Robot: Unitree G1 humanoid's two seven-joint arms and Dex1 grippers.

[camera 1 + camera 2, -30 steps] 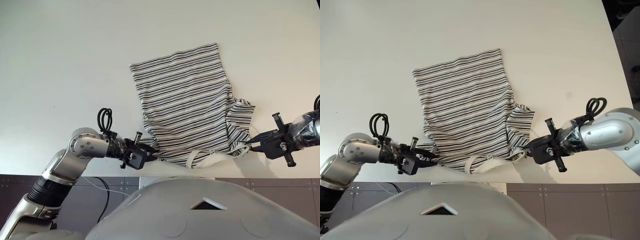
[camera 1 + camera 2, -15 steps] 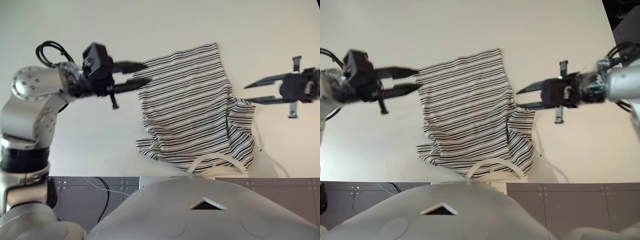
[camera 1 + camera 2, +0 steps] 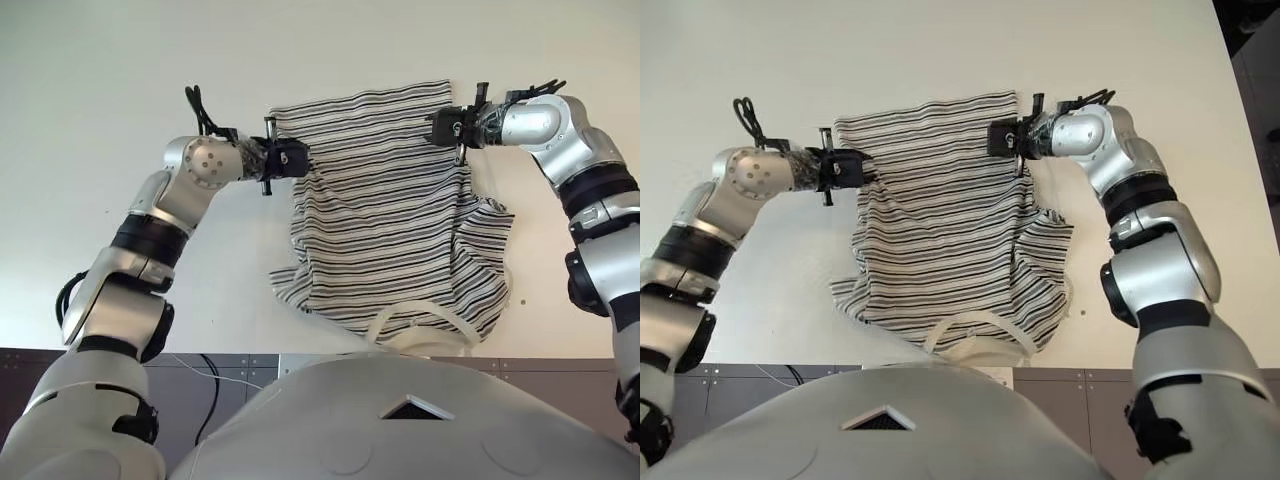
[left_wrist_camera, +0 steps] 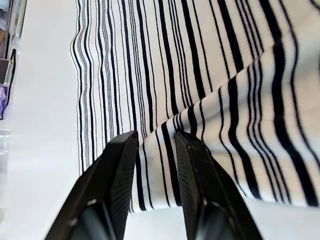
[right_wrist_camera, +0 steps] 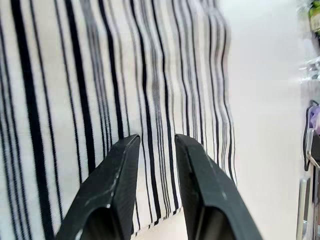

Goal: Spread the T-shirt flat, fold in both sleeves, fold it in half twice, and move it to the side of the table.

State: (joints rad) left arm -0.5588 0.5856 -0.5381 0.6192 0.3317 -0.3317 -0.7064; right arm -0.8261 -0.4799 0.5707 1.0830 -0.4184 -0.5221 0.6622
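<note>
A black-and-white striped T-shirt (image 3: 385, 215) lies rumpled on the white table (image 3: 100, 80), hem far, white collar (image 3: 425, 325) at the near edge. One sleeve (image 3: 490, 225) bulges out on the right. My left gripper (image 3: 302, 160) is at the shirt's left edge just below the far hem, shut on a fold of cloth; in the left wrist view the left gripper (image 4: 155, 137) has striped fabric pinched between its fingers. My right gripper (image 3: 436, 126) is at the right edge near the far corner, and the right gripper (image 5: 155, 137) is shut on the cloth there.
Bare white tabletop surrounds the shirt on the left, right and far sides. The table's near edge (image 3: 200, 350) runs just below the collar. A cable (image 3: 200, 372) hangs under that edge at the left.
Both grippers let go at the near edge, swung out open, then came to the shirt's far side edges and closed on the cloth. The far hem sits slightly farther away.
</note>
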